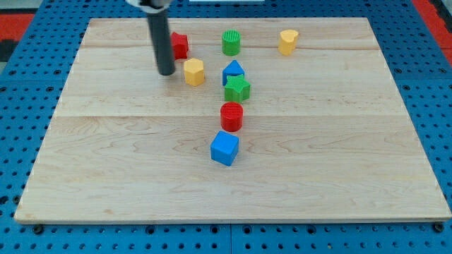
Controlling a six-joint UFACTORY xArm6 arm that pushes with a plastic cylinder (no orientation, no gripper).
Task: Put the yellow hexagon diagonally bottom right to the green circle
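Note:
The yellow hexagon lies on the wooden board toward the view's top, left of centre. The green circle stands up and to the right of it, near the board's top edge. My tip rests on the board just left of the yellow hexagon, with a small gap between them. The rod rises out of the view's top.
A red block sits behind the rod, partly hidden. A blue triangle, green star, red cylinder and blue cube form a column below the green circle. A yellow heart lies at top right.

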